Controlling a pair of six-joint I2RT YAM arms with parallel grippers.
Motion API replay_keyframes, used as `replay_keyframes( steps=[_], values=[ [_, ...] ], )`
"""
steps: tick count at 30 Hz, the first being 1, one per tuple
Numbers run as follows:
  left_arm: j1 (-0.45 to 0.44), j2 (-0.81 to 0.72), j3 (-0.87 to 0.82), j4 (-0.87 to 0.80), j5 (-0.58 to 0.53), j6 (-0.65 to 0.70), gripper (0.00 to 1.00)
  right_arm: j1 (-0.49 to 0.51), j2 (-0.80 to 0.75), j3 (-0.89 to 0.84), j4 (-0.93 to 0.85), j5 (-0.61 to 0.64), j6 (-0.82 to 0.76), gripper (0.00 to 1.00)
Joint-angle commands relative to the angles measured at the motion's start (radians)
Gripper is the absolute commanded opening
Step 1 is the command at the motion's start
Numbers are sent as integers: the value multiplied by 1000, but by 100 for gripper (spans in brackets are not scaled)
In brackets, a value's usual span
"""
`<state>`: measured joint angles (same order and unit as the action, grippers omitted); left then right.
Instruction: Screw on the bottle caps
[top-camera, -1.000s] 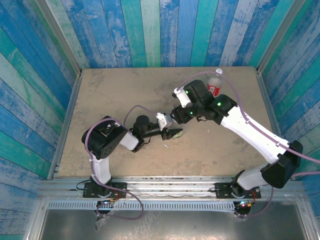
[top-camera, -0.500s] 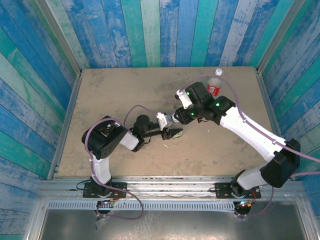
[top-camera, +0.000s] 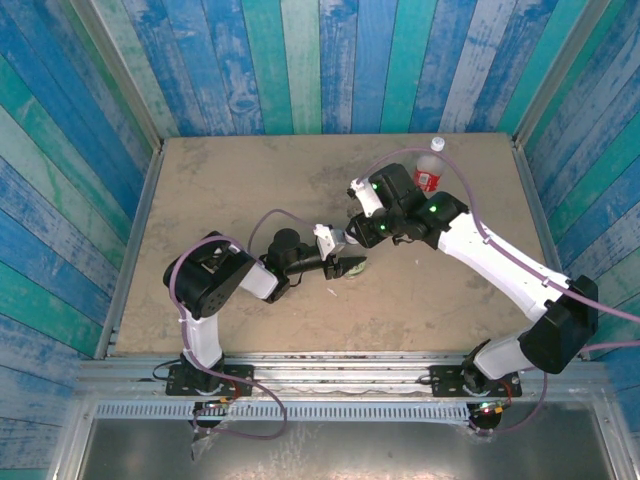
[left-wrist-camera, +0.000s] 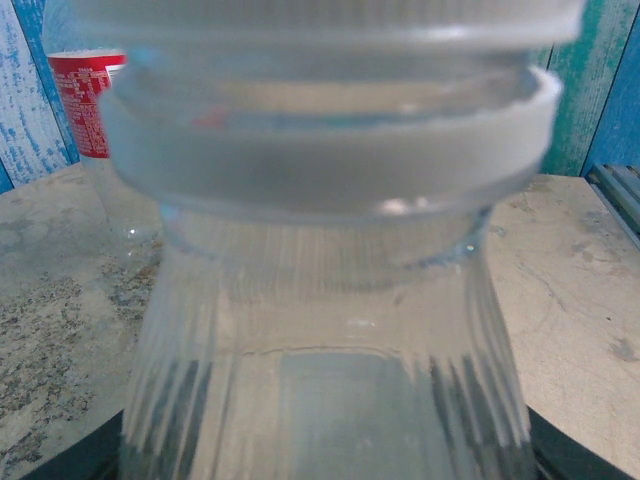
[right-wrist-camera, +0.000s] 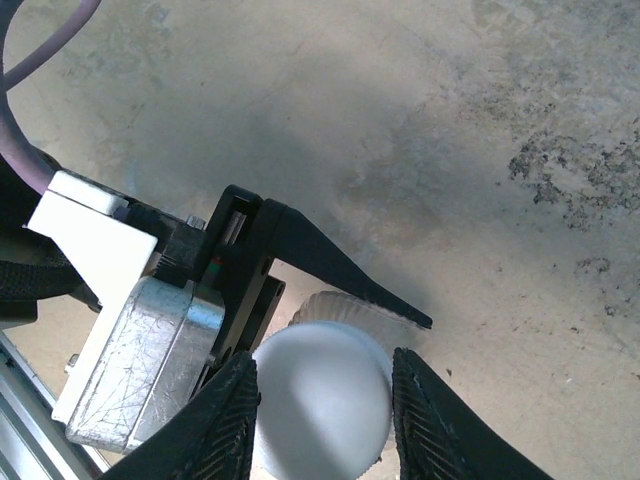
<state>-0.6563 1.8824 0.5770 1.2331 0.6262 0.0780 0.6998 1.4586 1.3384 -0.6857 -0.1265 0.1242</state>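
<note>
Sitting lower centre, the cap (right-wrist-camera: 320, 405) is gripped between the right fingers (right-wrist-camera: 232, 425), atop the upright bottle (left-wrist-camera: 320, 330) clamped by the left fingers (right-wrist-camera: 320, 262).

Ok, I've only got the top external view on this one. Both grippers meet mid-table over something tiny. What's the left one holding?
Observer: A clear bottle, standing upright between the left gripper's fingers. The left wrist view has it close up.
Operator: Is there a cap on it?
Observer: Yes, a white cap sits over the neck, just above the neck ring. How far it is threaded I can't tell.
Operator: And the right gripper?
Observer: In the right wrist view the right gripper is over the cap from above, one finger against each side of it.
</note>
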Motion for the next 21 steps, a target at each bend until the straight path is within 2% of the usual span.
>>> replay_keyframes(
  steps=[1,5,9,17,21],
  values=[
    [-3,31,-7,-86,-1,40,58,-5,21,-51,-90,29,17,35],
    [-3,35,-8,-83,1,38,58,-13,2,-49,-87,14,34,28],
    [-3,35,-8,-76,-12,31,58,-39,-17,-68,-86,-52,65,22],
    [-3,43,-2,-89,-22,31,57,-40,-104,-96,-75,-207,106,21],
    [-3,42,5,-107,-19,48,58,-50,-152,-101,-55,-186,116,22]
  ],
)
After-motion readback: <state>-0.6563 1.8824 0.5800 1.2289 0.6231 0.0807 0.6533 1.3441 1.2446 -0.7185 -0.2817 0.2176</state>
